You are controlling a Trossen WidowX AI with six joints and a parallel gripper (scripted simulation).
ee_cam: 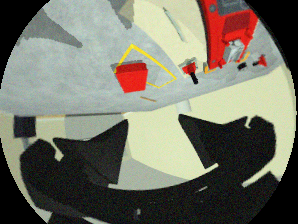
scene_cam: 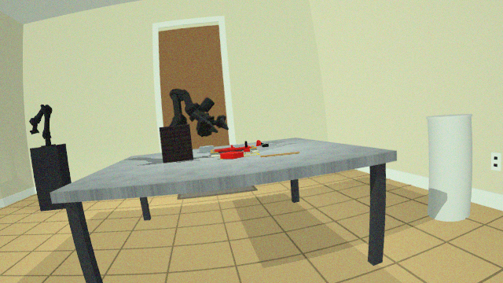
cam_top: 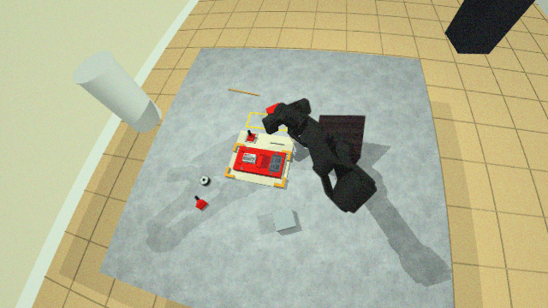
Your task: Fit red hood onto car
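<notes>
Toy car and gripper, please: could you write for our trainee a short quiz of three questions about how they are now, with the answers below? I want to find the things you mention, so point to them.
1. True or false: the red hood (cam_top: 272, 108) (scene_cam: 232, 156) (ee_cam: 132, 80) lies on the table (cam_top: 342, 248) (scene_cam: 314, 157) (ee_cam: 90, 95), off the car chassis (cam_top: 257, 170) (scene_cam: 225, 150) (ee_cam: 212, 30).

2. Choose one. The gripper (cam_top: 280, 113) (scene_cam: 222, 129) (ee_cam: 153, 119) is:
A. shut on the hood
B. open, with nothing between its fingers
C. fully shut and empty

3. Fill in: the brackets (cam_top: 229, 172) at the corners around the chassis are ______ in colour.

Key: 1. True; 2. B; 3. orange
</notes>
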